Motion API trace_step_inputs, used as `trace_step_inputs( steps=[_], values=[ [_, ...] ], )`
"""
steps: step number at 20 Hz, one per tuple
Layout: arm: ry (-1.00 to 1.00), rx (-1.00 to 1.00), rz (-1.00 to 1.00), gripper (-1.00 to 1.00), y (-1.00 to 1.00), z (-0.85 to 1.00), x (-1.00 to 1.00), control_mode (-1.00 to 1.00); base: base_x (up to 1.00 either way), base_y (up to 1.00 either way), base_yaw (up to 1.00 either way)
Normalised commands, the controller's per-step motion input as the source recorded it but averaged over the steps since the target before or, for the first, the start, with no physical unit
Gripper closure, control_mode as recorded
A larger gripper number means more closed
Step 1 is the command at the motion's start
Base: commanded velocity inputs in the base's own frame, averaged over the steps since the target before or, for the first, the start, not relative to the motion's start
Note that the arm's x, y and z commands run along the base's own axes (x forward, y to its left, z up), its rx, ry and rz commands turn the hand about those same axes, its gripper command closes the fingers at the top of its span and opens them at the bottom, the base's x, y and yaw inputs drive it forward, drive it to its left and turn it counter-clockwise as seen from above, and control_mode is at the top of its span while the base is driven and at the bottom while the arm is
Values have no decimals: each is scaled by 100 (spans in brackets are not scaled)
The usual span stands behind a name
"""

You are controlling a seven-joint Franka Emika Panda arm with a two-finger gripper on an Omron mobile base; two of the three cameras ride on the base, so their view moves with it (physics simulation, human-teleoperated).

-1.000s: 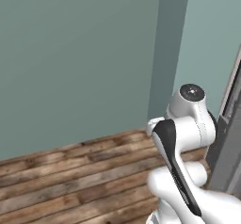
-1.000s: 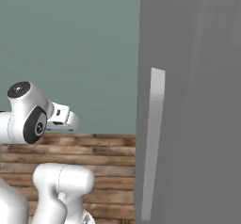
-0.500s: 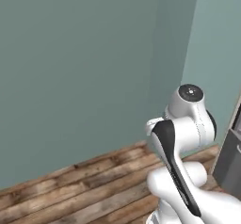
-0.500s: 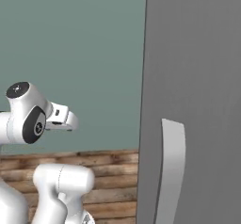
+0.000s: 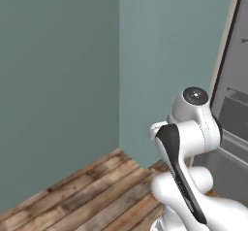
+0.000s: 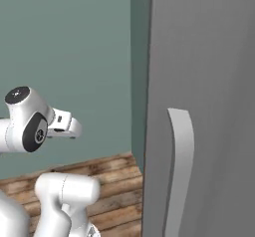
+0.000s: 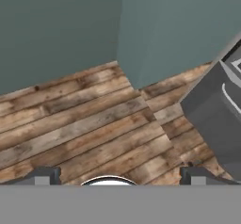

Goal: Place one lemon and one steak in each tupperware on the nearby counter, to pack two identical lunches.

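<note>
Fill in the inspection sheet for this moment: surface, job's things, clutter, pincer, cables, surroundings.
Surface: wooden plank floor below the hand; no worktop seen.
Job's things: nothing seen.
Clutter: nothing seen.
Pincer: pincer at the bottom of the hand view, fingertips wide apart with bare floor between them, holding nothing.
Cables: nothing seen.
Surroundings: teal walls meeting at an outward wall corner; in the right base view a tall grey appliance door with a pale vertical handle stands close by; the hand view shows a dark grey appliance standing on the floor.
</note>
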Motion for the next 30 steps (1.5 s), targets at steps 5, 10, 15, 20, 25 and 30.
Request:
trace_step_inputs(
  steps=[5,10,15,20,25,30],
  values=[
    [0,0,0,-100,0,0,0,100,-22,8,-47],
    [0,0,0,-100,0,0,0,100,-37,11,-46],
    [0,0,0,-100,0,0,0,100,-39,16,-47],
    [0,0,0,-100,0,0,0,100,-46,23,-49],
    [0,0,0,-100,0,0,0,100,-81,30,-47],
    [0,0,0,-100,0,0,0,100,-71,51,-49]
  ],
)
